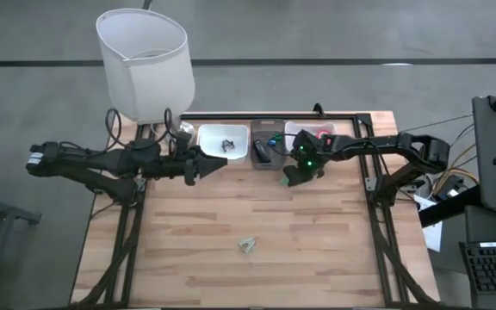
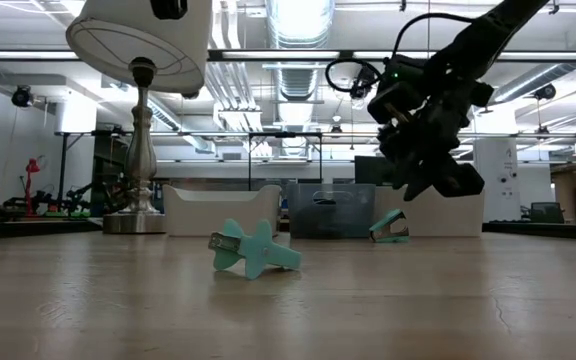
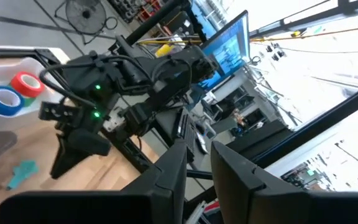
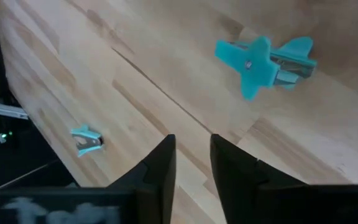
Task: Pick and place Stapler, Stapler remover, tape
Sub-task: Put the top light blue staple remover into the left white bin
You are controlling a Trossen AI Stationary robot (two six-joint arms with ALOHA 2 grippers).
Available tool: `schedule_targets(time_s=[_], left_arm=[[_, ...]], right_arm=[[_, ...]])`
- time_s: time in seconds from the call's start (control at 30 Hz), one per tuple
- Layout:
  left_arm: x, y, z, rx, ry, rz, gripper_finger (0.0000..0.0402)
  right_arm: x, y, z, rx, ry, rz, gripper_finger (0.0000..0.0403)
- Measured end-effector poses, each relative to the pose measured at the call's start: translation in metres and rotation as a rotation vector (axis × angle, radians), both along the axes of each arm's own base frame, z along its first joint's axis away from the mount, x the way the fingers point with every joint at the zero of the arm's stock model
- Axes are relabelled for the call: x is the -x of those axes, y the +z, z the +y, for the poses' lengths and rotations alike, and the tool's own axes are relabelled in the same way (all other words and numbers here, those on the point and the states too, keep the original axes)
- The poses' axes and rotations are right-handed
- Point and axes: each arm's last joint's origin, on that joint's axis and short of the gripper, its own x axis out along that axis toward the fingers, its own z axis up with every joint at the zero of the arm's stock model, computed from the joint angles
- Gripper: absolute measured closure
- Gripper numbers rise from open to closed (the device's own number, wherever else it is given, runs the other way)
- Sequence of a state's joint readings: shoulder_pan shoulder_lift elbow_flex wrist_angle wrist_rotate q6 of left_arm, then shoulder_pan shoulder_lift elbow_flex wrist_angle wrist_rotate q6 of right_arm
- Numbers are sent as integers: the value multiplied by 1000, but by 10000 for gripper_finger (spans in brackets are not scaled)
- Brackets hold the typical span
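1. Right gripper point(image 1: 293, 176) hangs above the table just in front of the far bins, right of centre; fingers point(image 4: 160, 163) sit close with a narrow gap, nothing between them; in the low view the right gripper point(image 2: 438, 180) is well up off the wood, tilted down.
2. Left gripper point(image 1: 212, 165) is level, pointing right, just in front of the white bin point(image 1: 223, 142); its fingers point(image 3: 229, 171) are near each other with a slim gap, empty.
3. A teal staple remover point(image 4: 266, 59) lies on the wood below the right gripper, apart from it; same piece shows at the far table edge in the low view point(image 2: 390, 228), just in front of the bins.
4. A second staple remover point(image 1: 247, 246) lies alone mid-table toward the near side, well apart from both grippers; close to the low camera point(image 2: 255, 250), resting on its side.
5. Stapler point(image 1: 263, 152), black, sits in the grey middle bin point(image 1: 267, 156) at the far edge, between the white bin and the right bin point(image 1: 313, 132).
6. Tape: blue roll point(image 3: 5, 99) and red roll point(image 3: 28, 83) lie side by side in the right bin, touching or nearly so; cannot tell which.
7. White bin holds small dark bits point(image 1: 228, 145); too small to identify.
8. Lamp point(image 1: 145, 65) with white shade stands at the far left corner.
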State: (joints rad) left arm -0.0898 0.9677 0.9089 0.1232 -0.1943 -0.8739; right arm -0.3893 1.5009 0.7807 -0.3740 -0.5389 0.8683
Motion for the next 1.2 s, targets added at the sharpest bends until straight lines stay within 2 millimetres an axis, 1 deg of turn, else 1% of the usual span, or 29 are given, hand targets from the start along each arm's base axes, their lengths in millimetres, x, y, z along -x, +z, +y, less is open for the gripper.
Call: schedule_targets(time_s=[0.1,0.3,0.4,0.57,0.77,1.0,1.2], left_arm=[[0,0,2,-4,6,0,325],[0,2,2,4,-4,-24,322],[0,2,2,5,-8,-24,321],[0,2,2,16,-8,-25,321],[0,2,2,17,-9,-26,321],[0,2,2,16,-9,-26,321],[0,2,2,9,-7,-24,321]], right_arm=[[0,1,1,-7,4,-3,286],[-2,1,0,7,5,-28,218],[-5,3,-1,-2,-18,-49,198],[-3,1,-7,-41,-99,-14,192],[-1,-1,-6,-107,-190,47,195],[-1,-4,-6,-24,-242,89,196],[2,-6,-6,-33,-252,110,196]])
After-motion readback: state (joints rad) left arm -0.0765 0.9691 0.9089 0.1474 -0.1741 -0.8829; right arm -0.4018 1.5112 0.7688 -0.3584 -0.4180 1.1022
